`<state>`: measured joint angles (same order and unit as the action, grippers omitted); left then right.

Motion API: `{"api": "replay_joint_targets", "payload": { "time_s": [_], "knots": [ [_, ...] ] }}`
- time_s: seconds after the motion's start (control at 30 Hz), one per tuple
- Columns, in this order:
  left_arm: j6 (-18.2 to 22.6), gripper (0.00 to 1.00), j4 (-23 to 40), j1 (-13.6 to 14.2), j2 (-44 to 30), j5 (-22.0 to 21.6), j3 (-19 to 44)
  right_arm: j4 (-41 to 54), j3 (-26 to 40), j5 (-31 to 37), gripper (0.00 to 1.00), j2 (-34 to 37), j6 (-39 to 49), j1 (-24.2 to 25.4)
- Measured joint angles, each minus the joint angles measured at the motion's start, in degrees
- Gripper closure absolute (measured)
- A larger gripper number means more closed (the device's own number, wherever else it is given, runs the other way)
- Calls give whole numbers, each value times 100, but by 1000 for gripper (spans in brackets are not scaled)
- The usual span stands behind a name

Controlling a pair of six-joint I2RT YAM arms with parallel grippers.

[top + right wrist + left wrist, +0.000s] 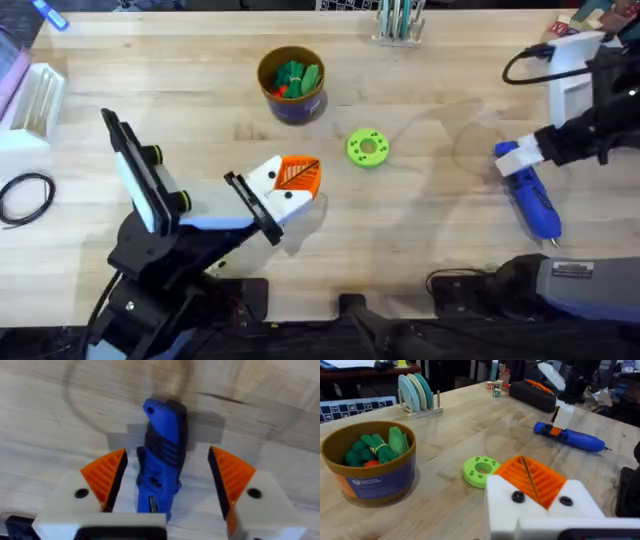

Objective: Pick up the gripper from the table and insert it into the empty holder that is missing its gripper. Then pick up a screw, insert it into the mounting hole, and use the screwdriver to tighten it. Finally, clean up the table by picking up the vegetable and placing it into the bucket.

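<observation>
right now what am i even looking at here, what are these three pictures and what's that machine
Two robot arms work at a wooden table. One picture looks down from above; the other two come from cameras on each wrist. The left end effector, white with orange pads, is shut and holds nothing. The right end effector is open, its pads on either side of a blue screwdriver lying on the table. Also there: a green disc and a brown bucket holding green toy vegetables.

Both arms are black with pale blue-grey shells, the left gripper (297, 180) and right gripper (167, 480) built of white finger blocks with black screws and orange ribbed wedge pads (106, 476).
</observation>
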<state>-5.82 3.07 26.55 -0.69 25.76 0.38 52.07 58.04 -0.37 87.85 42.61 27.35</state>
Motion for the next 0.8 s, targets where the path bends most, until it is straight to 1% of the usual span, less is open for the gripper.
{"api": "replay_joint_targets", "payload": {
  "time_s": [0.1, 0.2, 0.33, 0.53, 0.6, 0.63, 0.7, 0.73, 0.8],
  "knots": [
    [1, 996, 0, 0, 1, 0, 0, -16, 0, 80, 52, 201, 52, 0],
    [1, 996, -1, 0, 2, 0, 0, -35, -22, 114, 48, 305, 77, 0],
    [1, 996, -1, 0, 1, 0, 0, -200, -212, 123, 49, 380, 96, 0],
    [1, 996, -1, 0, 0, 0, 0, -405, -322, 206, 51, 366, 106, -2],
    [1, 996, -2, 0, 2, 0, 0, -420, -326, 211, 87, 366, 117, -2],
    [1, 996, 0, 0, 1, 0, 0, -433, -326, 224, 132, 366, 116, -2],
    [1, 996, -2, 0, 0, 0, 0, -470, -326, 252, 261, 366, 118, -2],
    [1, 996, 0, 0, 2, 0, 0, -489, -326, 246, 380, 366, 129, 0],
    [-1, 996, 0, 0, 2, 0, 0, -537, -326, 273, 585, 361, 135, 0]
  ]
}}
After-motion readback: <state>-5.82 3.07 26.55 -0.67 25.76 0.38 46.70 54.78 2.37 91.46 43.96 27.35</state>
